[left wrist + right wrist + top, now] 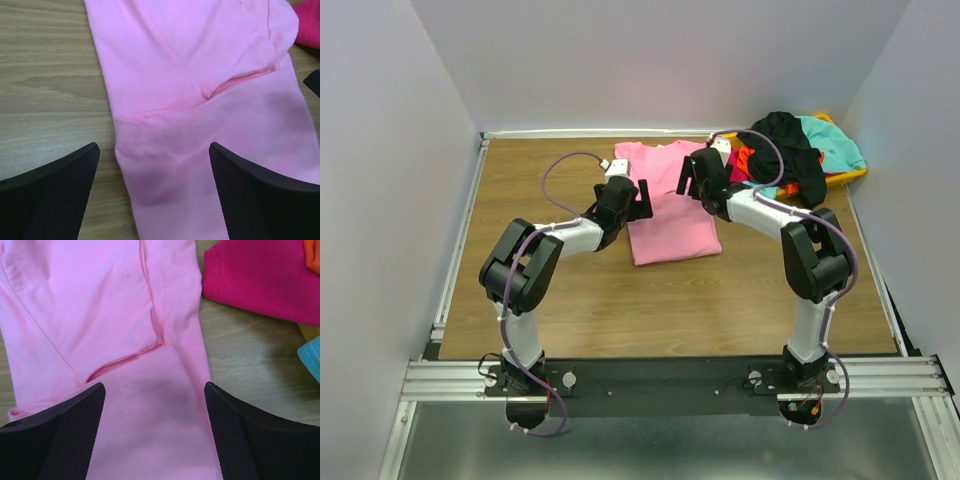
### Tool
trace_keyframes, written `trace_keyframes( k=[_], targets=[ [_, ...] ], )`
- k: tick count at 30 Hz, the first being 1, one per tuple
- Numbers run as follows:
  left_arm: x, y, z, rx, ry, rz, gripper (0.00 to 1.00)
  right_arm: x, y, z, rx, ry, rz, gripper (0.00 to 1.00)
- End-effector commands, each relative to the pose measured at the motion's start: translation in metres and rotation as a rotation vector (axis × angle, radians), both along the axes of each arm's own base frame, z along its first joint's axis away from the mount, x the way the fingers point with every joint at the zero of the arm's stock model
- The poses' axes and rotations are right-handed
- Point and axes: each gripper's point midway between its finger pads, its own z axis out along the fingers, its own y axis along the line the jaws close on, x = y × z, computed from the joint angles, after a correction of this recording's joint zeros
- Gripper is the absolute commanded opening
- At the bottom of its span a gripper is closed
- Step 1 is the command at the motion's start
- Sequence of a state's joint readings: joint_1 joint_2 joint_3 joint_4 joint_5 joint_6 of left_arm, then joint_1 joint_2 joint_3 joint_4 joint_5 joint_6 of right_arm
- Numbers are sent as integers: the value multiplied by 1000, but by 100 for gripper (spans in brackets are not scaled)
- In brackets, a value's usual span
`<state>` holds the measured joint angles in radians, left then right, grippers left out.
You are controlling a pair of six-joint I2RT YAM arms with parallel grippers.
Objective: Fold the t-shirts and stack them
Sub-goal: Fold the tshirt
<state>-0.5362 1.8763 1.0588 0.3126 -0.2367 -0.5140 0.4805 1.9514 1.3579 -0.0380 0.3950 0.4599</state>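
Our left end effector (pixel 154 165) is hovering spread and empty over the pink t-shirt (pixel 670 225), lying folded narrow at twelve o'clock. Our right end effector (pixel 155 390) is hanging spread, empty. We are judging this fold half done; other t-shirts (pixel 790 155) are crowding it from the yellow bin (pixel 850 178) at two o'clock.

- Seen from above, the left arm (pixel 570 235) and the right arm (pixel 760 210) reached over the pink t-shirt (pixel 670 225) and covered its upper middle.
- The black t-shirt (pixel 790 150) sprawled over the pile. It buried most of the orange-red t-shirt (pixel 745 160) and all but a strip of the yellow bin (pixel 845 178).
- In the left wrist view, the magenta t-shirt (pixel 309 22) was just a corner, cut by the right edge.
- In the right wrist view, the teal t-shirt (pixel 311 357) was a sliver at the right edge.
- The white object (pixel 616 167) by the left arm was too small to tell.
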Motion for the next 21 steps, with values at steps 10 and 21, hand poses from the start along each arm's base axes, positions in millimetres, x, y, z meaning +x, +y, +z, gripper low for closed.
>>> trace_keyframes(
  k=[10,21],
  targets=[
    [-56,7,-11,-6,50,-48,97,-60,-13,-7,40,64,69,88],
    [-100,-5,-1,-70,51,-97,96,-99,-35,-14,109,104,44,86]
  ],
)
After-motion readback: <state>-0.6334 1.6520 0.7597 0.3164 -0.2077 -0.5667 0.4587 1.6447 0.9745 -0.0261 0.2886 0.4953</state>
